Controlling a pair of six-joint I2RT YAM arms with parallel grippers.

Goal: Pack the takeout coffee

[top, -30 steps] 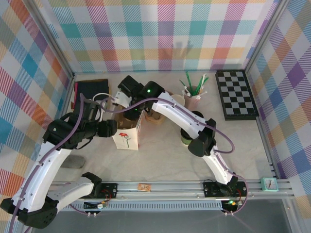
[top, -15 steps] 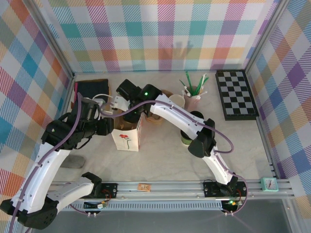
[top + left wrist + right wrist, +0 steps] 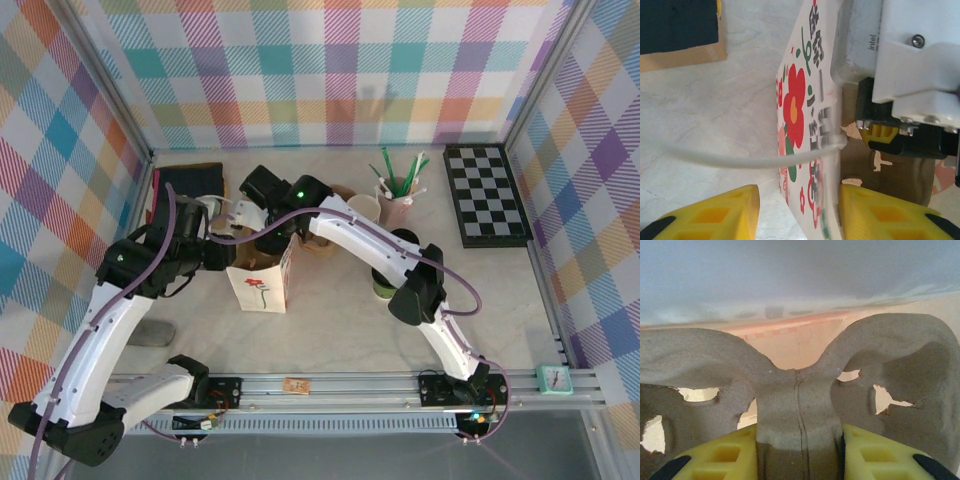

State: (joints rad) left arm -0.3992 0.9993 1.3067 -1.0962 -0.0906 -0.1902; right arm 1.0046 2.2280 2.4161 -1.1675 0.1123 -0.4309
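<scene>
A white paper bag (image 3: pixel 264 287) with a red flower print stands open at mid-table. My left gripper (image 3: pixel 231 256) is open and straddles its left wall (image 3: pixel 801 107): the right finger (image 3: pixel 880 212) touches the inside, while the left finger (image 3: pixel 715 217) stands a little off the outside. My right gripper (image 3: pixel 799 457) is shut on the central ridge of a brown pulp cup carrier (image 3: pixel 796 390), held down inside the bag (image 3: pixel 892 172). The takeout coffee (image 3: pixel 381 288), green with a dark lid, stands right of the bag, partly hidden under my right arm.
A pink cup of green and white straws (image 3: pixel 396 203) and a tan cup (image 3: pixel 366 206) stand behind the bag. There is a chessboard (image 3: pixel 487 195) at back right and a dark notebook (image 3: pixel 188 183) at back left. A grey object (image 3: pixel 150 333) lies front left.
My left gripper has slid back along the bag while its jaws narrowed around the wall. The bag shifted slightly left. The right arm has barely moved.
</scene>
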